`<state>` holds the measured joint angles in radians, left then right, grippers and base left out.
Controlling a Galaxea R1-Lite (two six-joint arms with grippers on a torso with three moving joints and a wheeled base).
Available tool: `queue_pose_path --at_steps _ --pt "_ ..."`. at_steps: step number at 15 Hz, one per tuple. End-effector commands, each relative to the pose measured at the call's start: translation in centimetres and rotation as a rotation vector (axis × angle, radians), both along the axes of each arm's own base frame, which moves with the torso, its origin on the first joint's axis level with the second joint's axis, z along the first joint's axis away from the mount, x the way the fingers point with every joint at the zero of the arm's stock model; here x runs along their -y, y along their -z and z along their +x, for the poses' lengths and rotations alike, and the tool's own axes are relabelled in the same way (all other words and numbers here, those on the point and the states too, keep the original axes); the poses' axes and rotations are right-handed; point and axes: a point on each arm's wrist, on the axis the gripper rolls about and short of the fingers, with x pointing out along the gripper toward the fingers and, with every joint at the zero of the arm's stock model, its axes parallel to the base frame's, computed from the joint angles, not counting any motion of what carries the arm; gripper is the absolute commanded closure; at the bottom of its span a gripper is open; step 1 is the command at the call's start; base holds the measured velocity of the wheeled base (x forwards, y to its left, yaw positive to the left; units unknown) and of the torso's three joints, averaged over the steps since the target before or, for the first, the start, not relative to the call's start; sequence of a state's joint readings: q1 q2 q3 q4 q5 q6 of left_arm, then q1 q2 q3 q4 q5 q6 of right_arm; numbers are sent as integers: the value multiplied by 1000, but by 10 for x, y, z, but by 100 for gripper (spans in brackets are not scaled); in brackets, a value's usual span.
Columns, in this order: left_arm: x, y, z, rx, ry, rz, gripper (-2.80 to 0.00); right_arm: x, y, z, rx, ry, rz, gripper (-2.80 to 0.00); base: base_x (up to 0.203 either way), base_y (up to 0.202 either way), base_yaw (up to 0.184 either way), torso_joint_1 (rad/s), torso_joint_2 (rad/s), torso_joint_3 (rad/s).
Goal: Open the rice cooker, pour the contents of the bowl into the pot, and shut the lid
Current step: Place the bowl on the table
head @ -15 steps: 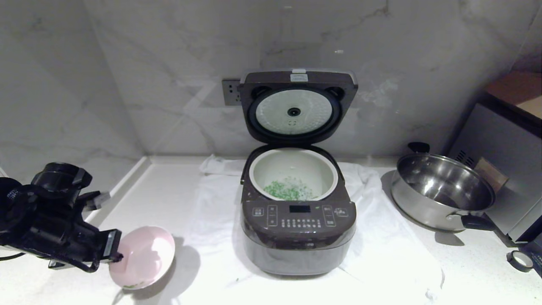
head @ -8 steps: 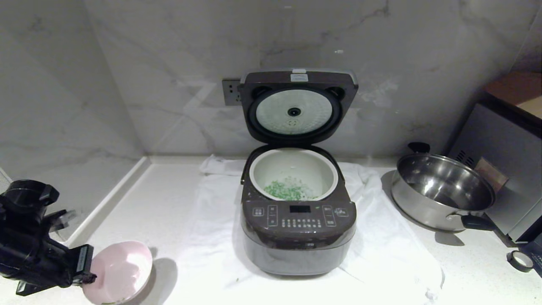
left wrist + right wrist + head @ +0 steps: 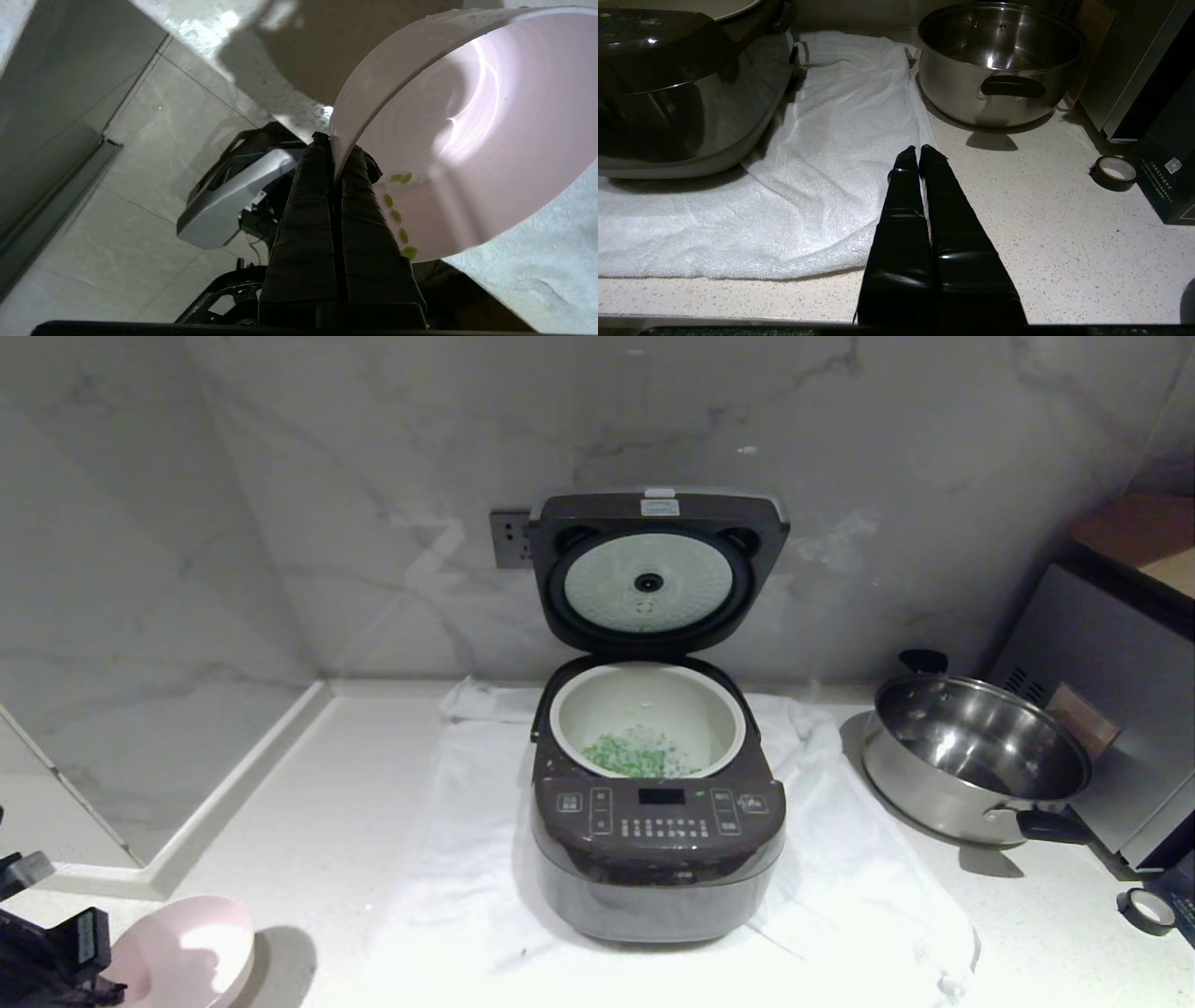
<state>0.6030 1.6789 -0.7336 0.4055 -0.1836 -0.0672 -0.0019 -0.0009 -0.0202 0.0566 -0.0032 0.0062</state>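
Observation:
The dark brown-grey rice cooker (image 3: 658, 859) stands mid-counter with its lid (image 3: 653, 569) raised upright. Green bits (image 3: 630, 754) lie in its white pot (image 3: 560, 723). At the counter's near left corner my left gripper (image 3: 337, 154) is shut on the rim of the pale pink bowl (image 3: 187, 952), which is tilted on its side. A few green leaves are printed on the bowl's inside (image 3: 467, 149). My right gripper (image 3: 918, 151) is shut on nothing, high over the counter by the towel's right edge; it is outside the head view.
A white towel (image 3: 840, 896) lies under the cooker. A shiny steel pan (image 3: 976, 756) with black handles stands to the right, beside a grey appliance (image 3: 1092, 709). A tape roll (image 3: 1145, 910) lies at the far right. A wall socket (image 3: 509, 537) sits behind the lid.
My left arm has carried the bowl away from the cooker, leftward and nearer, down to the picture's lower left corner. The cooker, pan and right arm have not moved.

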Motion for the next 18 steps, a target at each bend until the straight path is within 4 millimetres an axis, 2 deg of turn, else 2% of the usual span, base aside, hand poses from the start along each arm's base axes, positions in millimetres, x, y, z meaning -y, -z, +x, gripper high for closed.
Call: queue_pose_path --at_steps 1,5,11,13,16,18 --pt "-14 8 -10 -29 -79 -22 0 0 0 0 0 0 0 0 0 0 0 0 0 0" --pt "-36 32 3 -33 -121 -17 0 0 0 0 -1 1 0 0 0 0 0 0 0 0" --pt "-77 59 39 -18 -236 14 0 0 0 0 -1 1 0 0 0 0 0 0 0 0" --pt "-78 59 41 -21 -240 21 0 0 0 0 -1 1 0 0 0 0 0 0 0 0" --pt "-57 64 37 -62 -182 3 0 0 0 0 0 -1 0 0 0 0 0 0 0 0" --pt "-55 64 37 -71 -178 6 0 0 0 0 -1 -1 0 0 0 0 0 0 0 0"
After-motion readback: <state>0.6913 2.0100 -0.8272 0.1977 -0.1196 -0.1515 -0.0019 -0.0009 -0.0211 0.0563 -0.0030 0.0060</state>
